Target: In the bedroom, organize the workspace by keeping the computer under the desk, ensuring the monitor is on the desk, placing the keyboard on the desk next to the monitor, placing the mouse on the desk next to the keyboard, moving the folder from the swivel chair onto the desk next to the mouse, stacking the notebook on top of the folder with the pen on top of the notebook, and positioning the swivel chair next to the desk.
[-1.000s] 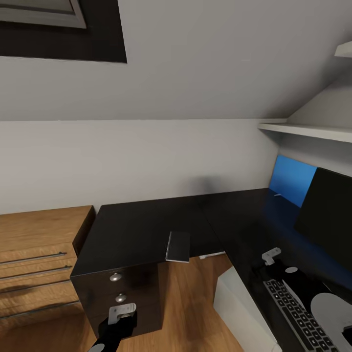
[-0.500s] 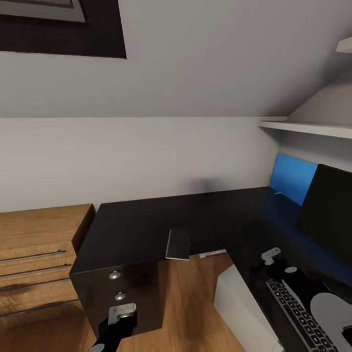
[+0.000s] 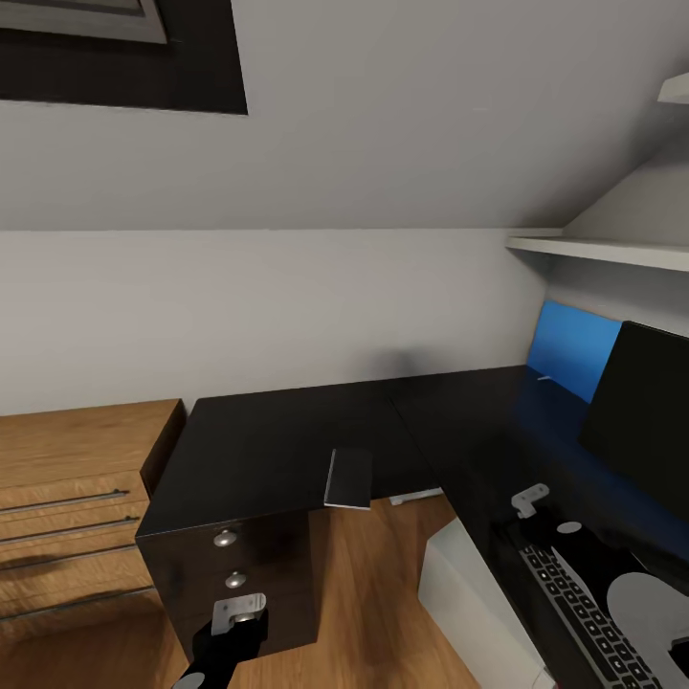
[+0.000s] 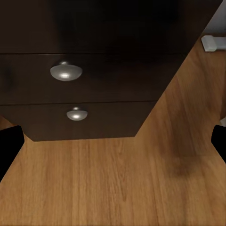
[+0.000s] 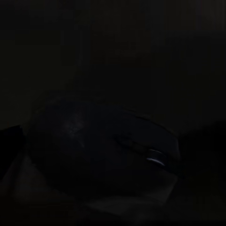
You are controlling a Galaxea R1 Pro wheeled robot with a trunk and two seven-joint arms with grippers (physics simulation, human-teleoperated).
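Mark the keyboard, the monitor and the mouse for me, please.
keyboard (image 3: 586, 617): head view, on the middle rows of keys.
monitor (image 3: 643, 416): head view, on the dark screen face.
mouse (image 5: 101, 141): right wrist view, on its rounded dark back, close beneath the camera.

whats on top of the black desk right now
On the desk the head view shows a thin dark folder-like slab overhanging the front edge, the monitor at the right, and the keyboard partly covered by the right arm. What sits under that arm cannot be told.
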